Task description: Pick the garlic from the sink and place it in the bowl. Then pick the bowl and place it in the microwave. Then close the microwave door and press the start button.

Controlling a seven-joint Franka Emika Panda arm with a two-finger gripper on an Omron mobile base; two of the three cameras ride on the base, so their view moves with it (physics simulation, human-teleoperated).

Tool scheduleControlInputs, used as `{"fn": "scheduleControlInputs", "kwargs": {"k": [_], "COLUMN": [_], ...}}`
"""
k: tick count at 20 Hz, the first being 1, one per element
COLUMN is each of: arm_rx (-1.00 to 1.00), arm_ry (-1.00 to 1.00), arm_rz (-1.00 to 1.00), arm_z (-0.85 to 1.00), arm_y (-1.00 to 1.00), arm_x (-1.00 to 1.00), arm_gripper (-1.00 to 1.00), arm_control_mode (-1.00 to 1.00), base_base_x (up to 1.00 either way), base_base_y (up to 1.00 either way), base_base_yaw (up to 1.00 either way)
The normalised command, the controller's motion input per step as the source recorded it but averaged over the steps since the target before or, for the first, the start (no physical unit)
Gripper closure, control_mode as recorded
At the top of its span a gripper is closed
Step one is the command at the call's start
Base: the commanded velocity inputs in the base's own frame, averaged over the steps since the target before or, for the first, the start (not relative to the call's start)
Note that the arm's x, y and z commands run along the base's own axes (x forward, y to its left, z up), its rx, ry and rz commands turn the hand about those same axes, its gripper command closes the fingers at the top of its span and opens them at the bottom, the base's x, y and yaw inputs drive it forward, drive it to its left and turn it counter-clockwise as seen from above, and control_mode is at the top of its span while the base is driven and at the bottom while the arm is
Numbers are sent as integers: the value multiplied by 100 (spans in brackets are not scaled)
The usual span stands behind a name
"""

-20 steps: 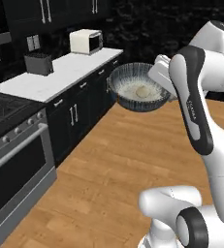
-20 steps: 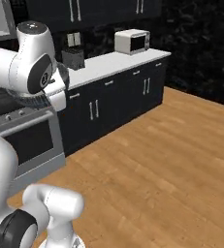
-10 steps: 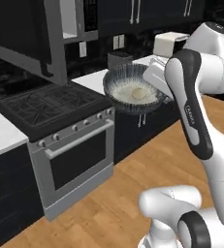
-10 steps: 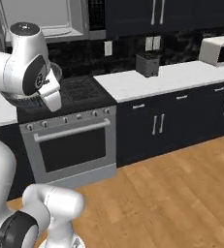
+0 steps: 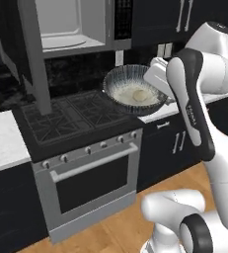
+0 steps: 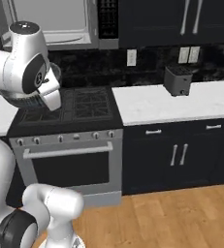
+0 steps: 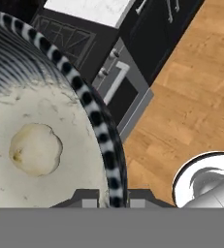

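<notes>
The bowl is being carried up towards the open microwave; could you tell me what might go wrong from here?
The end effector grips the bowl by one edge, so it may tilt and roll the garlic out. The microwave door hangs open beside the path and could be clipped.
</notes>
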Motion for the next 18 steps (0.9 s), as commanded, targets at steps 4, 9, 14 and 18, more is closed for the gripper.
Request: {"fn": "scheduleControlInputs", "kwargs": {"k": [4,9,14,18], "arm_rx": [0,0,0,0], "arm_ry": [0,0,0,0], "arm_rz": [0,0,0,0], "arm_z": [0,0,0,0], "arm_y": [0,0,0,0], "arm_x": [0,0,0,0], "arm_gripper": [100,100,100,100], "arm_control_mode": [100,100,100,100], "base_base_x": [82,44,52,61], "base_base_y": [-9,0,-10,-10], "base_base_yaw": [33,49,35,24]}}
